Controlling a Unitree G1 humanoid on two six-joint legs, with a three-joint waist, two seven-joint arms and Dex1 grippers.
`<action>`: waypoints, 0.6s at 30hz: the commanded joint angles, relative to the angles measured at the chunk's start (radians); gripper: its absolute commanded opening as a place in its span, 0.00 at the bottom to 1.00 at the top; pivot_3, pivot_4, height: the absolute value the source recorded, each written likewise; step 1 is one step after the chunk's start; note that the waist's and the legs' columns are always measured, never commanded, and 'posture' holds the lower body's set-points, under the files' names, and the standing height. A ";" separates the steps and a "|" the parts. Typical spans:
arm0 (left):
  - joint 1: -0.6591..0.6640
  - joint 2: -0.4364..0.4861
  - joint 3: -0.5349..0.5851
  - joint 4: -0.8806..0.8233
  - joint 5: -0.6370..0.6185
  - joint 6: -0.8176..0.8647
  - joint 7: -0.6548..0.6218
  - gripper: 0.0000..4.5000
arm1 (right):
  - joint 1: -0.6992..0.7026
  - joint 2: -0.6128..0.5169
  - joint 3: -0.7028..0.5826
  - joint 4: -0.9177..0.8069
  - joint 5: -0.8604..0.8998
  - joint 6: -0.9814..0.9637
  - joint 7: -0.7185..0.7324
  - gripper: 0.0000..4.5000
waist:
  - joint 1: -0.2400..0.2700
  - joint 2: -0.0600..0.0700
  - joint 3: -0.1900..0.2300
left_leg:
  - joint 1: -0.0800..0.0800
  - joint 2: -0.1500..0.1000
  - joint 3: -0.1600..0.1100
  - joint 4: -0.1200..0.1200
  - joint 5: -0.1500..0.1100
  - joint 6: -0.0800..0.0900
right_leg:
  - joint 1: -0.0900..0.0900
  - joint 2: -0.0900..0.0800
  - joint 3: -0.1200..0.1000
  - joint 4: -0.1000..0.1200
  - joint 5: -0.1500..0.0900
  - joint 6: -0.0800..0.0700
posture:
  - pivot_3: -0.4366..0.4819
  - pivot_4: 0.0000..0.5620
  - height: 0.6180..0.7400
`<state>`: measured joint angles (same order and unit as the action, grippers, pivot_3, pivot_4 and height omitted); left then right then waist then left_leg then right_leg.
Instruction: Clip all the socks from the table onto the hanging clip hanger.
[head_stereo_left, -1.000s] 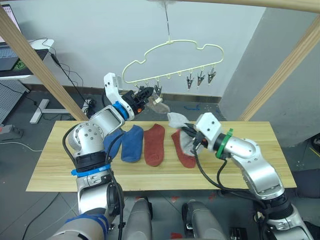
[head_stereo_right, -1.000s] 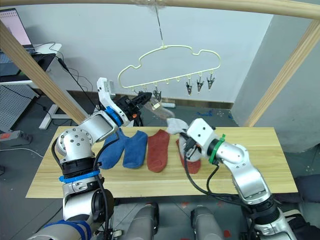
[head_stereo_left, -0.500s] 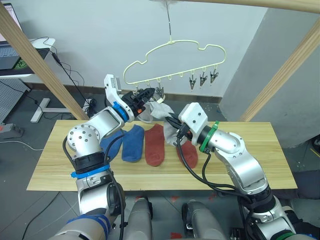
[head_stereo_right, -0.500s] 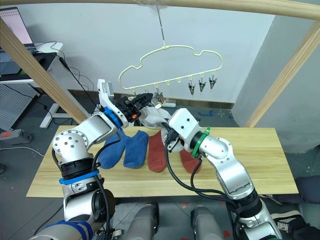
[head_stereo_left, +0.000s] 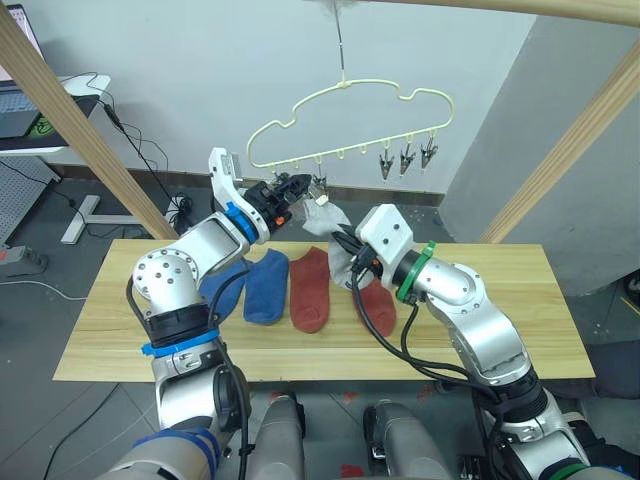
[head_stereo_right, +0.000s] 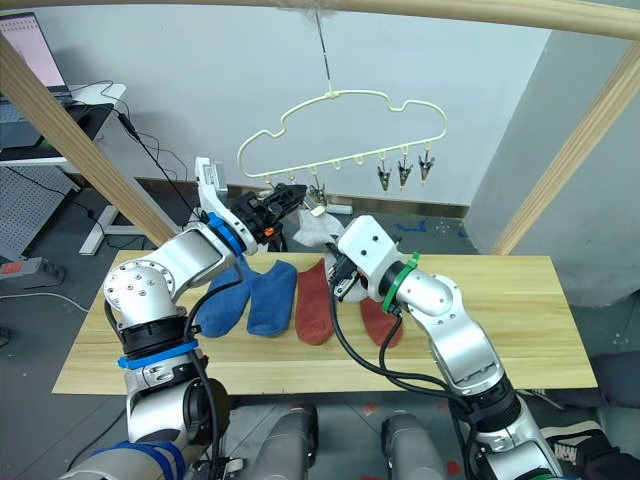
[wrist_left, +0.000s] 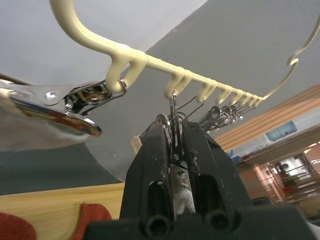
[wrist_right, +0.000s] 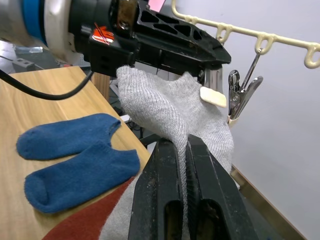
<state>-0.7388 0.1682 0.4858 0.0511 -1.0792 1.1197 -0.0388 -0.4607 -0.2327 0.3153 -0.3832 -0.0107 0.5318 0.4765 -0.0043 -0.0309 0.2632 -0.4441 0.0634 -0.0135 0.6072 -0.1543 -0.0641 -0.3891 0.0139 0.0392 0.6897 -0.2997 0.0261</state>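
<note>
Holding soft light grey knit sock (wrist_right: 175, 107) up at centre frame, right gripper (wrist_right: 181, 150) pinches it tight. Left gripper (wrist_left: 176, 142) squeezes small grey metal clip (wrist_left: 173, 112) on pale-yellow wire hanger (head_stereo_left: 345, 115). Sock light, floppy; feed cuff edge into clip.

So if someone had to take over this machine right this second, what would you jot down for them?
Left pincer: shut on a clip of the clip hanger, squeezing it.
Right pincer: shut on a grey sock, holding it up at that clip.
On the table: two blue socks and two rust-red socks. More grey fabric hangs by the right pincer; whether it is a second sock I cannot tell.
Done: no sock hangs from the hanger on its own yet.
Left: get this grey sock into the clip, then clip up all the others.
</note>
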 joint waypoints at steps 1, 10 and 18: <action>-0.001 0.010 -0.016 -0.013 -0.022 -0.006 -0.020 0.02 | -0.016 0.007 -0.002 -0.011 -0.010 -0.039 -0.014 0.01 | 0.000 0.000 0.000 | 0.000 0.000 0.000 0.000 0.000 0.000 | 0.000 0.000 0.000 0.000 0.000 0.000 | 0.50 0.39 1.00; 0.014 0.032 -0.049 -0.020 0.002 -0.057 -0.071 0.30 | -0.034 0.029 -0.010 0.023 -0.006 -0.060 -0.023 0.00 | 0.000 0.000 0.000 | 0.000 0.000 0.000 0.000 0.000 0.000 | 0.000 0.000 0.000 0.000 0.000 0.000 | 0.50 0.39 1.00; 0.042 0.054 -0.066 -0.066 0.017 -0.057 -0.080 0.82 | -0.029 0.056 -0.016 0.027 0.022 -0.042 -0.022 0.00 | 0.001 0.000 0.000 | -0.001 0.000 -0.001 0.000 0.000 0.000 | 0.000 0.000 -0.001 0.000 0.001 -0.001 | 0.51 0.36 1.00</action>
<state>-0.7022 0.2066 0.4337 0.0387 -1.0584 1.0765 -0.1004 -0.4851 -0.1867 0.3138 -0.3427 -0.0128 0.4965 0.4561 -0.0035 -0.0309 0.2631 -0.4450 0.0634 -0.0144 0.6073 -0.1539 -0.0649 -0.3892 0.0138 0.0383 0.6893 -0.2990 0.0249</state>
